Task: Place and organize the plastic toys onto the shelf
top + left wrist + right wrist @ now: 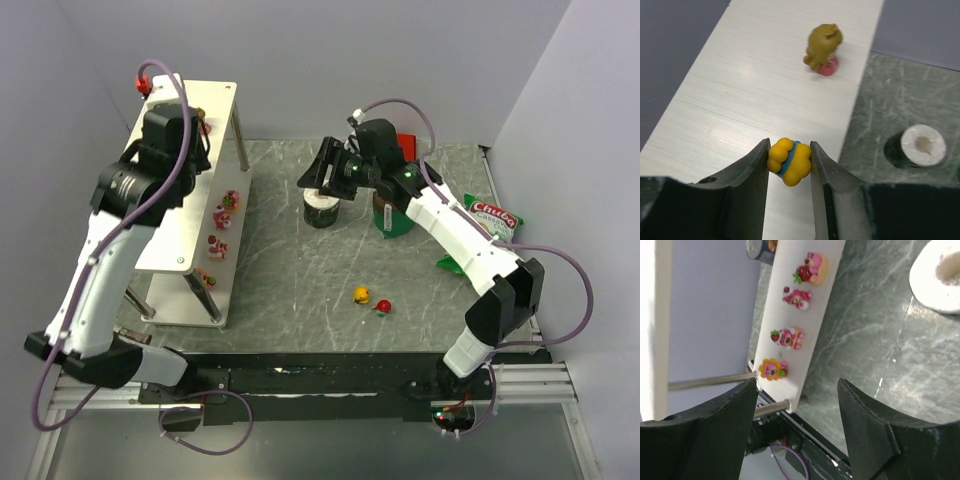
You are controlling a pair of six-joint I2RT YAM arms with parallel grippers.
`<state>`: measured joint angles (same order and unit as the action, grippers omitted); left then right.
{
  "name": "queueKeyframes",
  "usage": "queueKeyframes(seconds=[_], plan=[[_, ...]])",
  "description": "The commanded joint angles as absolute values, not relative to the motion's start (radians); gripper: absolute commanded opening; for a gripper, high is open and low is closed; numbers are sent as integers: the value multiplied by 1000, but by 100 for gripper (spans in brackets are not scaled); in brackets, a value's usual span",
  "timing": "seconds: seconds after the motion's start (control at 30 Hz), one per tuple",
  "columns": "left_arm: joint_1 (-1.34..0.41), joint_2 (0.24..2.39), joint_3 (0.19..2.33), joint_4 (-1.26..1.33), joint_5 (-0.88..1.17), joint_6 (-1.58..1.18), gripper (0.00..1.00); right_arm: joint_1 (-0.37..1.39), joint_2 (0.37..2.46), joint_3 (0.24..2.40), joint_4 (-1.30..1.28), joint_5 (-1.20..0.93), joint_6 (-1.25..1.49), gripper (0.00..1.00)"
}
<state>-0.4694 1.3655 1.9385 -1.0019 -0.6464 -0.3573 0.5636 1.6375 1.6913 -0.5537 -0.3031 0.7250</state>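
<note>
Starting at the left: your left gripper has its jaws pinched tight on a bumpy yellow-and-blue toy, held over the top of the shelf. Only the left wrist camera shows that, since from above the arm covers it. Same camera catches a brown-haired toy with a pink base standing farther along that top board. The lower board shows best from the right wrist: four pink toys in a row, the end one with a yellow flower face. Out on the table a yellow toy and a red toy lie just beside each other. Next is a dark cup with a white top, can't tell what's in it, then a green cup half hidden by the arm. Your right gripper hangs above the dark cup, jaws spread wide, holding nothing. Far right, the green chip bag has a red label that looks like "Chulo", but I can't read it for sure.
</note>
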Motion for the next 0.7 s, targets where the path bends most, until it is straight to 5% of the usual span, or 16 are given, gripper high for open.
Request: queueKeyframes(seconds=[0.0, 0.67], plan=[[-387, 1423, 1996, -1052, -687, -347, 6, 563, 1549, 1657, -538, -269, 684, 72], [-359, 1608, 2140, -1112, -667, -301, 15, 514, 1604, 1664, -548, -316, 660, 72]])
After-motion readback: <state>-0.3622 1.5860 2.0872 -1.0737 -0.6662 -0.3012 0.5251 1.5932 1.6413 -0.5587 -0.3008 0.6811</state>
